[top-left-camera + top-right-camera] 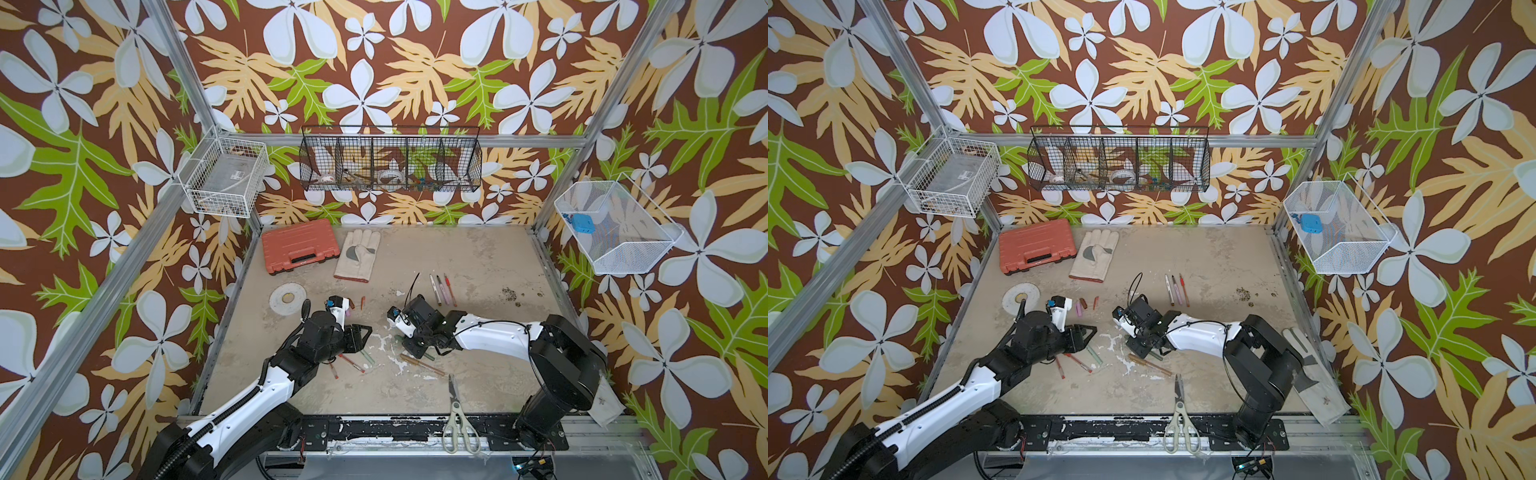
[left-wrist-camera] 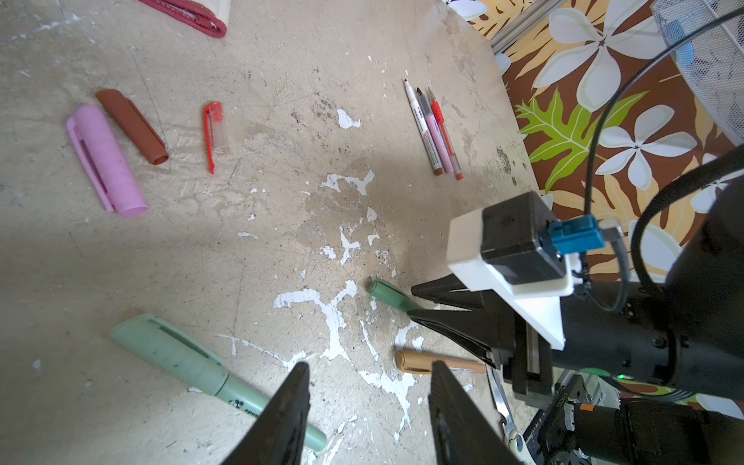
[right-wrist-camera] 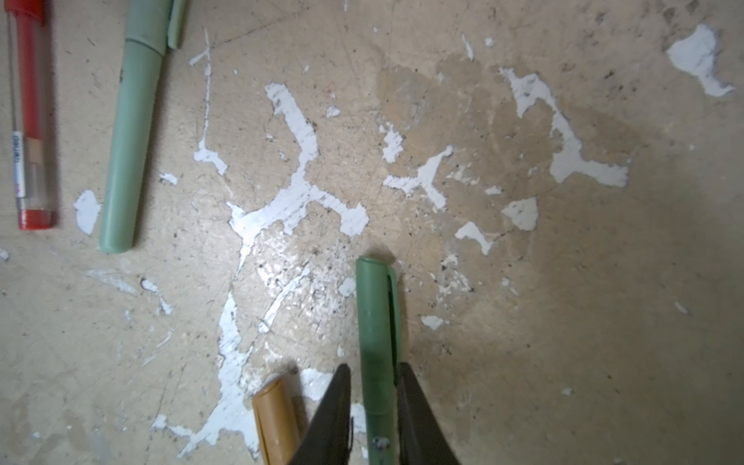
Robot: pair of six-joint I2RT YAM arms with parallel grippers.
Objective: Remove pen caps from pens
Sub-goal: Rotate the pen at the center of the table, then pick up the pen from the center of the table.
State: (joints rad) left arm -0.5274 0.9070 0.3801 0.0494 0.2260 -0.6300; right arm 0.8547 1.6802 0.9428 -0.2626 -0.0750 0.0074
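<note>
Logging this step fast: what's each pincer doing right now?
Left pincer: open, holding nothing.
Right pincer: part open around the dark green pen, cap on.

Scuffed beige tabletop with pens, loose caps, scissors, glove, red case, white disc.

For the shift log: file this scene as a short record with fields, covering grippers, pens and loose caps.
left gripper: open, empty, near the pale green pen
right gripper: jaws flank the dark green pen, grip unclear
loose caps: pink cap, brown cap, red cap
uncapped pens: three, side by side
capped: both green pens, gold-brown pen
</note>
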